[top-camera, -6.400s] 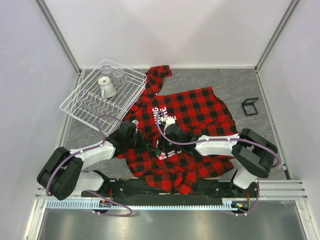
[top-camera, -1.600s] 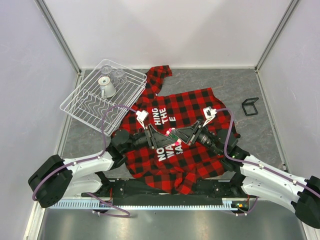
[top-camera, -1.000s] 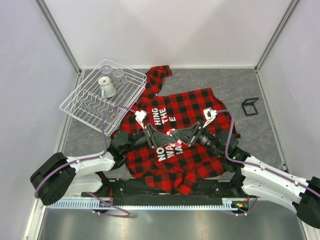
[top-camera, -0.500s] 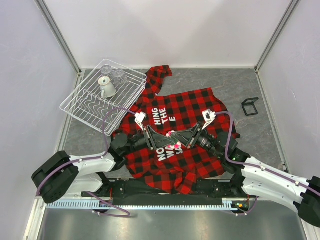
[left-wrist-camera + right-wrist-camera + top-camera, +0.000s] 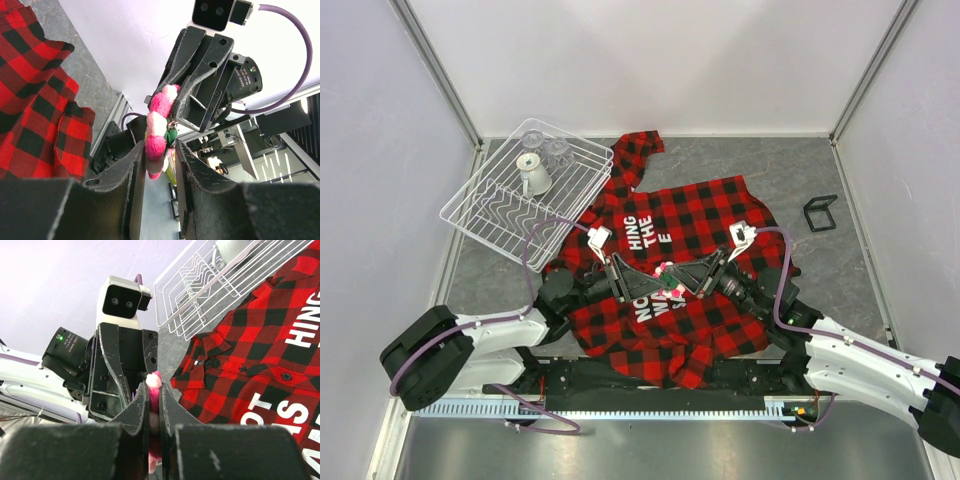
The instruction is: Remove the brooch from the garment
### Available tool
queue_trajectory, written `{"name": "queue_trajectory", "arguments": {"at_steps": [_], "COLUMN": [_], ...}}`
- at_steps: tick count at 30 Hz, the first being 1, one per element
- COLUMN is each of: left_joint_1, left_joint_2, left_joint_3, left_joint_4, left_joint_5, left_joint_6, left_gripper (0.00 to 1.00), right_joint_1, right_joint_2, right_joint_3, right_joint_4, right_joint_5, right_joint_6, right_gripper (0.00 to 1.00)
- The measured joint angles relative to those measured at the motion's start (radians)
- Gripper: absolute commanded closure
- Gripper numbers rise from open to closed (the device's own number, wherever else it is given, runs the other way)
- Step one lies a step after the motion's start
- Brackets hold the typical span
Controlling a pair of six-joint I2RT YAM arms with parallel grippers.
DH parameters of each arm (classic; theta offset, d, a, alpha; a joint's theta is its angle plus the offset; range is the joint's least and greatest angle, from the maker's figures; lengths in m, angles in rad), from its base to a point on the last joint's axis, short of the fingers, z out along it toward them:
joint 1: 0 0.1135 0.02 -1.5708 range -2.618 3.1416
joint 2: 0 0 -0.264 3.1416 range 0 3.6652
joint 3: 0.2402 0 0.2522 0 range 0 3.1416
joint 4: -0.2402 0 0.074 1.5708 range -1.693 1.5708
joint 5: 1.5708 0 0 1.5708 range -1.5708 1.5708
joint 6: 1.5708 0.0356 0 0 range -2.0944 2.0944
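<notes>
The brooch (image 5: pixel 666 270), a fuzzy pink and white flower with a green bit, hangs in the air above the garment (image 5: pixel 705 212), a red-and-black plaid shirt with white lettering spread on the table. My two grippers meet tip to tip at it. The right gripper (image 5: pixel 154 389) is shut on the brooch (image 5: pixel 154 381), its jaws pressed against both sides. In the left wrist view the left gripper (image 5: pixel 160 150) has its jaws slightly open around the brooch's lower end (image 5: pixel 156 127). Pink fluff touches one finger and the green bit touches the other. The garment (image 5: pixel 30 95) lies below.
A white wire dish rack (image 5: pixel 480 215) with a white cup (image 5: pixel 534 176) and clear glasses sits at the back left, overlapping the shirt's sleeve. A small black frame (image 5: pixel 820 213) lies at the right. Walls close in the table on three sides.
The left gripper's jaws have opened slightly around the brooch. Both arms rose well above the table, and the right gripper's grip is unchanged.
</notes>
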Motion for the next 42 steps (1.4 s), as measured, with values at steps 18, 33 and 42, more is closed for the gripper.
{"name": "queue_trajectory", "arguments": {"at_steps": [18, 33, 42], "left_joint_1": [0.007, 0.035, 0.010], "left_joint_2": [0.058, 0.063, -0.076], "left_joint_3": [0.000, 0.030, 0.060], "left_joint_4": [0.050, -0.068, -0.262], "left_joint_5": [0.017, 0.084, 0.109], "left_joint_6": [0.000, 0.012, 0.089], "left_gripper": [0.72, 0.67, 0.38], "right_joint_1": [-0.001, 0.003, 0.055], "right_joint_2": [0.045, 0.114, 0.111], "right_joint_3": [-0.004, -0.018, -0.023], "right_joint_4": [0.041, 0.086, 0.094], "right_joint_5": [-0.011, -0.009, -0.022], "right_joint_6": [0.000, -0.021, 0.010], "right_gripper": [1.00, 1.00, 1.00]}}
